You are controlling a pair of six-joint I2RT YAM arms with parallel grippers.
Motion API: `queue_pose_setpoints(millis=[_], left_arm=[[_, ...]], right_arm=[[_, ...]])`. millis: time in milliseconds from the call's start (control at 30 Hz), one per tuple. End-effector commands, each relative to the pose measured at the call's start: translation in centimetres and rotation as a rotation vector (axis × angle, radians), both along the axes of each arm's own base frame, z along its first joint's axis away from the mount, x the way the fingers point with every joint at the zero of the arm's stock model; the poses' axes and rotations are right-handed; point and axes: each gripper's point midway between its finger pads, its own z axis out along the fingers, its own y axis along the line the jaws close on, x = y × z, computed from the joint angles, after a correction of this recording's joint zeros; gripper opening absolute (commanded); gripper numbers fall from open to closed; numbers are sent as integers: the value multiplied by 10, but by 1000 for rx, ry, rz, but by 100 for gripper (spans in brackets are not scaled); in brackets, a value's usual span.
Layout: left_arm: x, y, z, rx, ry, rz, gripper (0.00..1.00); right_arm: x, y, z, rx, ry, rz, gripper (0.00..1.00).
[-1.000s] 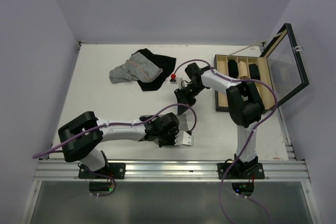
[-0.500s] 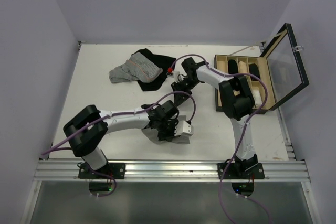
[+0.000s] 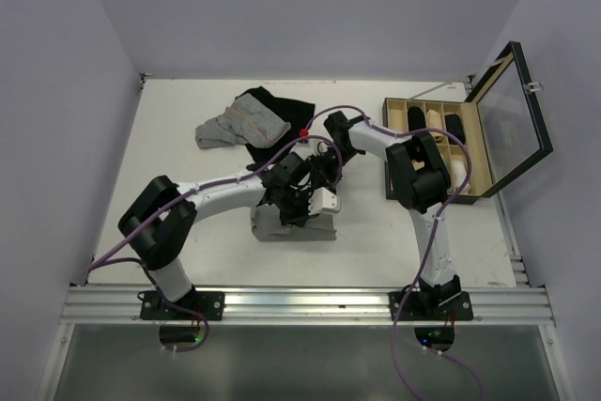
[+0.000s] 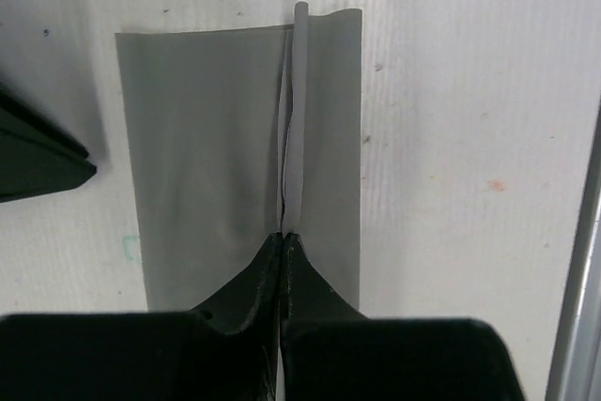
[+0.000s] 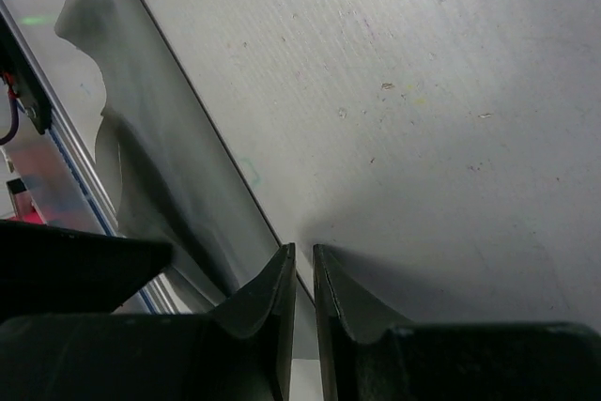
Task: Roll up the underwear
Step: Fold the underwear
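The underwear (image 3: 278,227) is plain grey cloth, lying as a folded rectangle on the white table just below both grippers. In the left wrist view the underwear (image 4: 207,138) lies flat, with a thin ridge of cloth running up from my left gripper (image 4: 284,235), which is shut on that ridge. From above, the left gripper (image 3: 300,202) sits over the cloth's far edge. My right gripper (image 3: 327,174) is down low at that edge. In the right wrist view its jaws (image 5: 302,255) stand nearly together with the edge of the underwear (image 5: 160,166) passing beneath them.
A grey-and-white pinstriped garment (image 3: 237,125) lies on a black garment (image 3: 285,134) at the back left. A wooden compartment box (image 3: 435,145) with its glass lid (image 3: 515,112) raised stands at the right. A metal rail (image 3: 300,305) runs along the near edge.
My left arm has swung from the near edge toward the table's middle, carrying the cloth. The underwear now lies spread as a flatter rectangle. The right gripper shifted slightly left.
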Motion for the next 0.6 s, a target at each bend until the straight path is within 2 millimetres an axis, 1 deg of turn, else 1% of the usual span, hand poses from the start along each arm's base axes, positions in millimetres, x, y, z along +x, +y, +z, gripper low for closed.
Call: queue_pose_setpoints(millis=[0,67,200,367,467,567], left_arm=[[28,0,4,-13,-52,8,0],[39,3,2,-12,-67,20,0],[53,6,0,-4,-95,31,0],[71,6,8,-27,-134,57,0],[77,7,12,-36,-147,59,0],[78,9,14,-38,-164,52,0]], right_arm=[[-8,-7,-25,-53,16,38,18],[-7,-7,-24,-51,18,39,18],[-9,-6,-25,-51,26,40,17],[-11,-7,-27,-51,36,43,17],[-10,-7,-27,-55,34,43,17],[-10,-8,-29,-62,31,47,17]])
